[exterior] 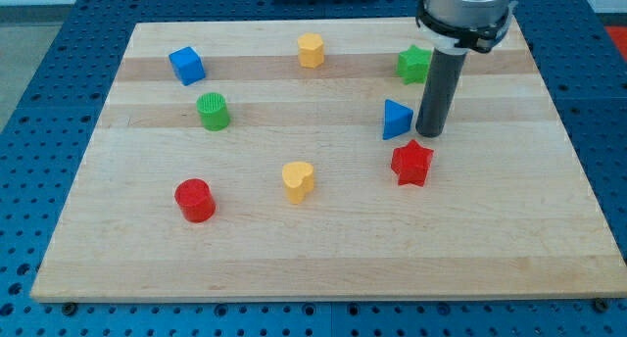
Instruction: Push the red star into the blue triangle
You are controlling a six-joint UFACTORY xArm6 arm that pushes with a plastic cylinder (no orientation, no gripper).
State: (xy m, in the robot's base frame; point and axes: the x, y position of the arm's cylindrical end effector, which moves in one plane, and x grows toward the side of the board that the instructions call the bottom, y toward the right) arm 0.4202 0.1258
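Note:
The red star [412,164] lies on the wooden board right of centre. The blue triangle [396,120] stands just above it and slightly to the left, a small gap apart. My tip [429,134] rests on the board directly above the red star and just right of the blue triangle, close to both. I cannot tell whether it touches either.
A green star [414,65] sits above the triangle, next to the rod. A yellow block [312,50] is at top centre, a blue cube [186,65] at top left, a green cylinder [213,112] below it. A yellow heart [299,180] and red cylinder [194,200] lie lower left.

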